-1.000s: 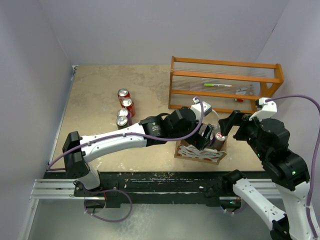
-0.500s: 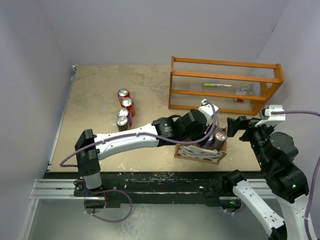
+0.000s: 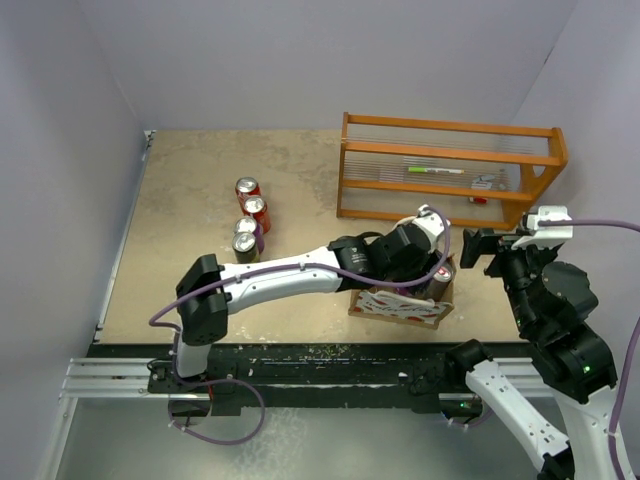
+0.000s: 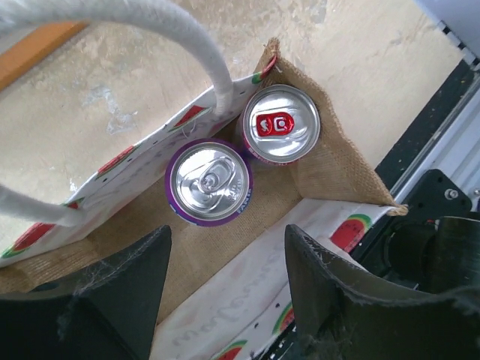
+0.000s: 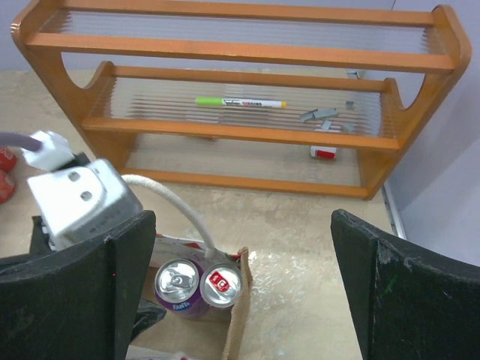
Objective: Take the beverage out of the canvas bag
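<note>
The canvas bag (image 3: 393, 304) stands open near the table's front edge, with tan sides and a whitish panel with red watermelon marks. In the left wrist view, inside the bag (image 4: 337, 165) stand two upright cans: a purple-rimmed can (image 4: 208, 182) and a can with a red tab (image 4: 281, 124). My left gripper (image 4: 225, 300) hangs open and empty above the bag's mouth (image 3: 432, 270), beside a white loop handle (image 4: 195, 37). My right gripper (image 5: 240, 300) is open and empty, raised to the right of the bag (image 3: 472, 250). Both cans (image 5: 177, 283) (image 5: 220, 285) show below it.
An orange wooden rack (image 3: 450, 170) stands behind the bag and holds a green marker (image 5: 238, 102) and small bits. Several cans (image 3: 248, 215) stand on the table at the left. The left arm's white wrist block (image 5: 75, 199) sits over the bag.
My left gripper has come down toward the cans. My right gripper has drawn back to the right, away from the bag.
</note>
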